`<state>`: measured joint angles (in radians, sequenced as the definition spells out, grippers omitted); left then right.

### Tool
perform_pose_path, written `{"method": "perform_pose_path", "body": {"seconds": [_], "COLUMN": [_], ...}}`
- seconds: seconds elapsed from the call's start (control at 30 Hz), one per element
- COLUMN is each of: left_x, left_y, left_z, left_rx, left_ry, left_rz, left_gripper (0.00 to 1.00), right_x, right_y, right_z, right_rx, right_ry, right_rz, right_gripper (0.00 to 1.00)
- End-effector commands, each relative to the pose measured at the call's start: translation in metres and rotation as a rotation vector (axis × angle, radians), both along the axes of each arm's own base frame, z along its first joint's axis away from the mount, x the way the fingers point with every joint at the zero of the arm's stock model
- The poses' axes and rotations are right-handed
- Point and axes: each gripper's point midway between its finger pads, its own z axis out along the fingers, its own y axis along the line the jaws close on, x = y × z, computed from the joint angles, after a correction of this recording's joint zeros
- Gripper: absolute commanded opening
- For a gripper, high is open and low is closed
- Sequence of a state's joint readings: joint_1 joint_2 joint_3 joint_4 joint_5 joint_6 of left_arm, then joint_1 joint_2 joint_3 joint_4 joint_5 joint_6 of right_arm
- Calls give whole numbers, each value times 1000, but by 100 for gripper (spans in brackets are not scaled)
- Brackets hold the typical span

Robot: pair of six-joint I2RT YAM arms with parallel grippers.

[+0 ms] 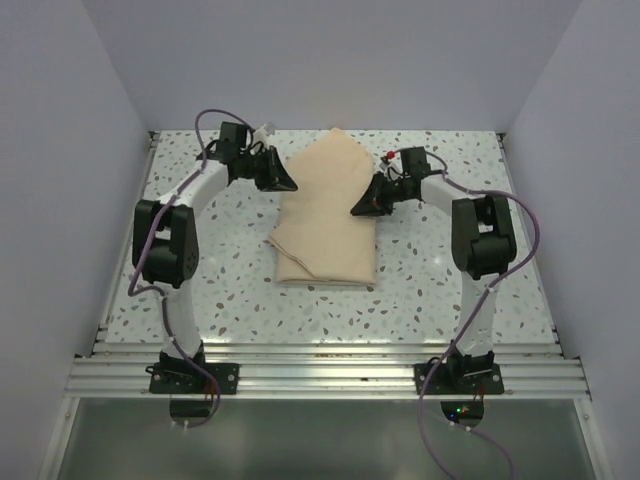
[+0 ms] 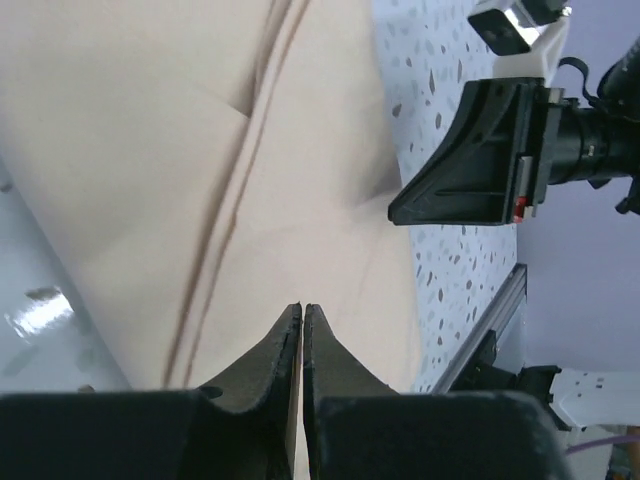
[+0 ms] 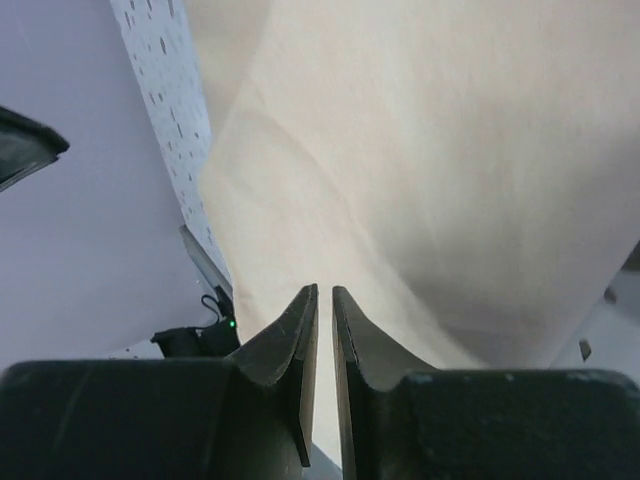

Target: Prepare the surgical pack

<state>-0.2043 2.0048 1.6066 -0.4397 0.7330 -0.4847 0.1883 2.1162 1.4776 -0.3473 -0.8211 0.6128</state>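
Two wrist views show you what the overhead one hides, a sliver of cloth [image 1: 325, 235] caught between nearly closed jaws on the right gripper and nothing between the left gripper's, while both arms bend inward to the folded cloth's raised top at the table's [image 1: 200, 290] centre.

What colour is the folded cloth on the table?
The folded cloth is plain tan-beige, best seen in the top external view.

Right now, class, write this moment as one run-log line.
cloth: partly folded on table | left gripper: jaws closing, empty | right gripper: jaws shut on cloth edge
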Motion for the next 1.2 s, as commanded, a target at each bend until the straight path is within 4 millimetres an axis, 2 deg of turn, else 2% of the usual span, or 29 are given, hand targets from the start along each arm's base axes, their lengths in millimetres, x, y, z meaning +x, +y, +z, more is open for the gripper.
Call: {"method": "perform_pose_path", "body": {"seconds": [0.0,0.03,0.07,0.2,0.23,0.3,0.33,0.4,0.43,0.5,0.57,0.6,0.7,0.77,0.87,0.93,1.0,1.07,1.17], "left_x": [26,29,35,44,45,52,53,57,56,55,50,49,55,66,75,78,79,74,63], "left_y": [-10,-12,-12,-15,-15,-12,-9,-5,-2,10,23,24,28,28,24,23,25,33,45], "left_z": [-9,-21,-24,-50,-64,-74,-89,-97,-109,-121,-136,-137,-121,-98,-78,-75,-83,-102,-129], "left_rx": [-57,-60,-61,-58,-55,-26,-14,-12,-2,27,53,43,8,-9,-54,-66,-59,-47,-9], "left_ry": [-13,16,1,42,69,82,112,144,173,223,270,274,235,176,136,133,145,196,261], "left_rz": [-40,-37,-28,-21,-19,2,12,37,50,90,122,121,115,108,104,114,124,142,171], "left_gripper": [6,3,2,0,0,0,0,0,0,0,0,0,0,0,0,0,0,0,0], "right_x": [36,43,52,70,77,79,80,77,77,73,68,68,73,81,91,94,95,90,78], "right_y": [-3,-9,-11,-29,-35,-38,-40,-41,-43,-45,-48,-48,-47,-46,-40,-34,-31,-31,-39], "right_z": [12,4,8,-5,-6,-22,-25,-45,-50,-69,-79,-80,-69,-49,-17,-5,4,-1,-26], "right_rx": [-22,-30,-29,-15,-13,-9,-10,-25,-34,-53,-81,-81,-73,-68,-31,3,20,16,-29], "right_ry": [-74,-66,-83,-65,-72,-41,-33,9,21,60,85,85,63,29,-20,-36,-55,-38,9], "right_rz": [-39,-55,-64,-103,-118,-112,-98,-84,-82,-84,-87,-87,-87,-91,-108,-115,-114,-113,-105], "right_gripper": [15,15,15,15,15,16,15,16,15,15,15,15,15,15,16,16,16,16,16]}}
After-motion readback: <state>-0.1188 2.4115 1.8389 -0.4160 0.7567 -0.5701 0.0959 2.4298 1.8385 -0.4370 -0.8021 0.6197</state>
